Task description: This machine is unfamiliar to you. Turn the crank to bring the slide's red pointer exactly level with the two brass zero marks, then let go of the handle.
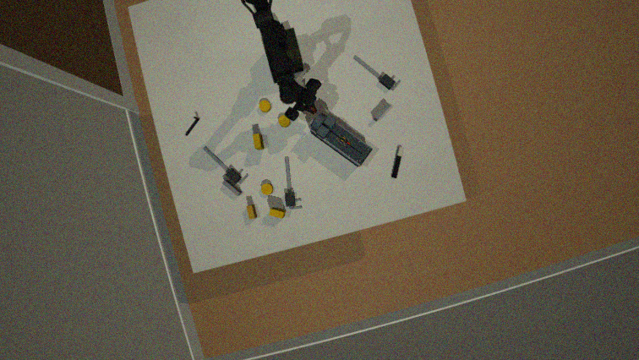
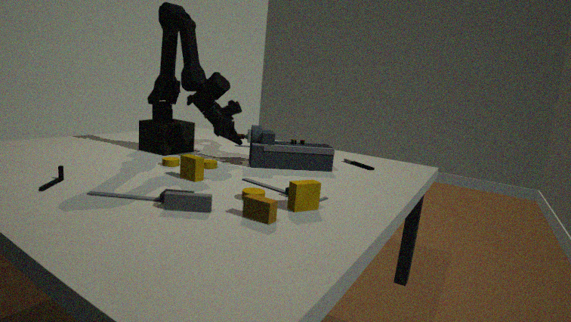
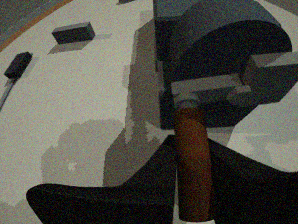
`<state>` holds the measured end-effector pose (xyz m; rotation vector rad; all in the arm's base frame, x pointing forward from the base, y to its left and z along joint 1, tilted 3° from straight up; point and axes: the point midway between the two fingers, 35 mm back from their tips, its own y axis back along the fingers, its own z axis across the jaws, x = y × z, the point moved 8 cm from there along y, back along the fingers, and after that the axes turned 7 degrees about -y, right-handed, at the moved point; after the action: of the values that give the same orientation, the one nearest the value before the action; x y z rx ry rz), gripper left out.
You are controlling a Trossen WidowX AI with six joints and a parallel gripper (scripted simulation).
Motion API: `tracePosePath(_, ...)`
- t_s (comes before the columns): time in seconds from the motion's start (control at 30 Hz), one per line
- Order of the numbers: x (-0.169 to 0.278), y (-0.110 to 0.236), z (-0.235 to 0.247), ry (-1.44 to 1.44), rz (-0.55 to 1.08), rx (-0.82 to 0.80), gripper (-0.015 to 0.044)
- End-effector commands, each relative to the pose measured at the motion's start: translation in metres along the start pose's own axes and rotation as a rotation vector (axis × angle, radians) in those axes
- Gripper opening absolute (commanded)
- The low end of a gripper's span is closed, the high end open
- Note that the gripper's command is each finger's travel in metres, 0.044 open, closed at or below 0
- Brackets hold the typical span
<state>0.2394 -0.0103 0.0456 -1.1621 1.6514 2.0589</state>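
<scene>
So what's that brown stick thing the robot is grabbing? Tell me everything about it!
That is the crank handle, a short round peg, reddish brown like wood. It sticks out from a grey crank arm at the near end of the grey machine, pointing toward the wrist camera. The gripper is shut on it, with a dark finger pressed against each side. It sits above the white table without touching it.
</scene>
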Motion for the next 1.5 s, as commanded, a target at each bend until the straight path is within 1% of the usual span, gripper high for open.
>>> tracePosePath(0.0, 0.0, 0.0, 0.0, 0.006, -0.002, -0.001, 0.0)
tracePosePath(0.43, -0.003, 0.003, 0.001, 0.006, -0.002, -0.001, 0.0)
tracePosePath(0.77, -0.015, 0.015, 0.0, 0.006, -0.003, -0.001, 0.0)
tracePosePath(1.1, -0.026, 0.024, -0.013, 0.007, -0.003, 0.0, 0.0)
tracePosePath(1.47, -0.031, 0.027, -0.032, 0.008, -0.003, 0.001, 0.0)
